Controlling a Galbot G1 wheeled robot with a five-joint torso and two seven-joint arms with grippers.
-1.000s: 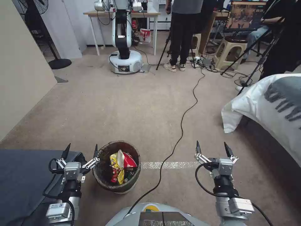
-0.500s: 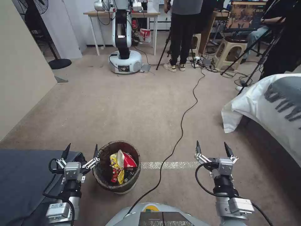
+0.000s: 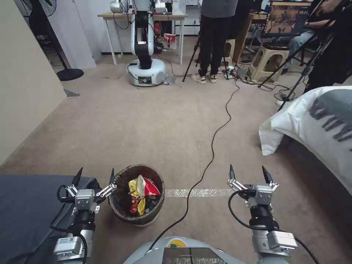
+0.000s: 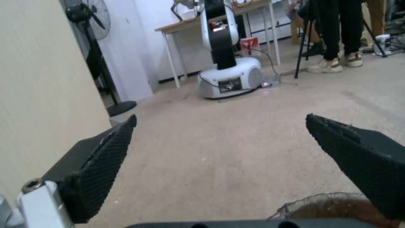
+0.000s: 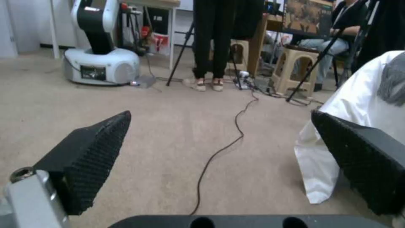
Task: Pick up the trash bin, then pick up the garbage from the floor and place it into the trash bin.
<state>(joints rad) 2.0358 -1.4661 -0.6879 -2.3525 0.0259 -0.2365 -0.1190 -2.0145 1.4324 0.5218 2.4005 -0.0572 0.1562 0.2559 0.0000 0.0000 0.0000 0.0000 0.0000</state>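
Left gripper [image 3: 94, 175] hangs just beside the trash bin [image 3: 136, 220], its fingers spread wide with nothing between them; its inner fingertip shows at the bin's far-left rim, touching it or nearly so, I cannot tell which. From the left wrist camera I see both black pads apart and a sliver of the bin's dark bag-lined rim under the inner one. Right gripper [image 3: 248, 174] is likewise wide open and empty, held over bare carpet, well apart from the bin, with the black cable [image 3: 212, 146] running across the floor between them.

The bin stands on the carpet in front of my base, slightly left of centre. Garbage [image 3: 142, 194] is already inside it: yellow and red snack wrappers poking up toward the rim. I see no loose litter on the carpet ahead.

My worries from here, as judgements only. The bin is light plastic with a crinkled bag folded over the edge; if I close the left fingers on bag alone and not the wall, I expect the liner to slip off and the bin to stay down or tip. A clumsy nudge from that inner finger could push the bin over and spill the wrappers, which stand tall and loose. The dark cloth-covered surface [image 3: 25, 205] on my left crowds that arm, so I have little room to swing outward. The cable lies close to the bin and to my base; driving or dragging the bin across it could snag either.
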